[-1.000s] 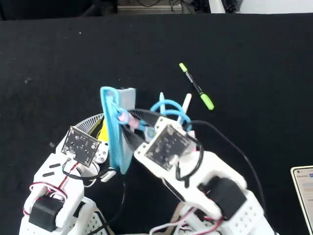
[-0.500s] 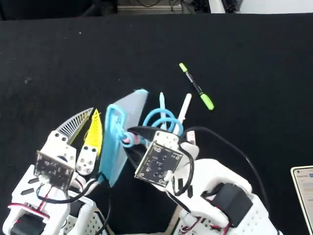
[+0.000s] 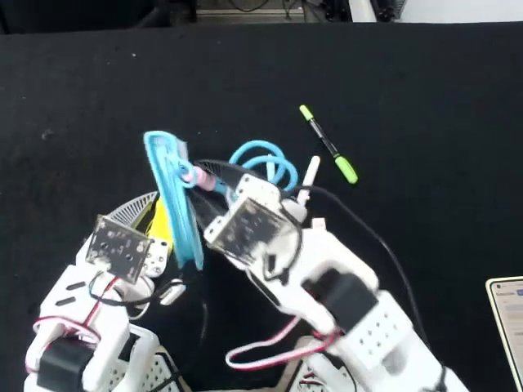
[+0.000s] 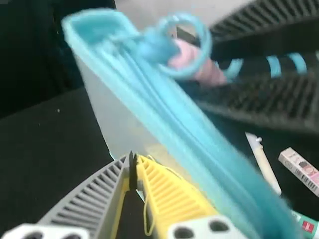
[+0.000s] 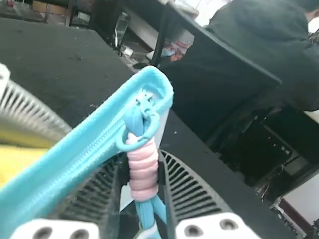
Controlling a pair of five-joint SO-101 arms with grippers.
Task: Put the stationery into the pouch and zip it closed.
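A clear pouch (image 3: 175,204) with a blue zipper edge stands on its side between the two arms. My left gripper (image 3: 161,204), with one grey and one yellow finger, is shut on the pouch's clear wall (image 4: 119,134) near the zipper. My right gripper (image 3: 204,175), with black ribbed fingers, is shut on the pink zipper pull (image 5: 143,167) near the far end of the zipper (image 5: 94,144). A looped blue cord (image 3: 261,159) hangs off the pull. On the mat beyond lie a green pen (image 3: 328,145) and a white pen (image 3: 309,175). A small pink-printed box (image 4: 299,167) lies beside the white pen (image 4: 261,159).
The black mat (image 3: 409,90) stretches open to the far side and to the right. A white-edged device (image 3: 507,318) lies at the right edge. A person in dark clothes (image 5: 259,35) sits in the room behind, away from the table.
The right gripper has carried the pink pull farther across the table, and the pouch has swung upright and to the left. The left arm has shifted back in toward the pouch.
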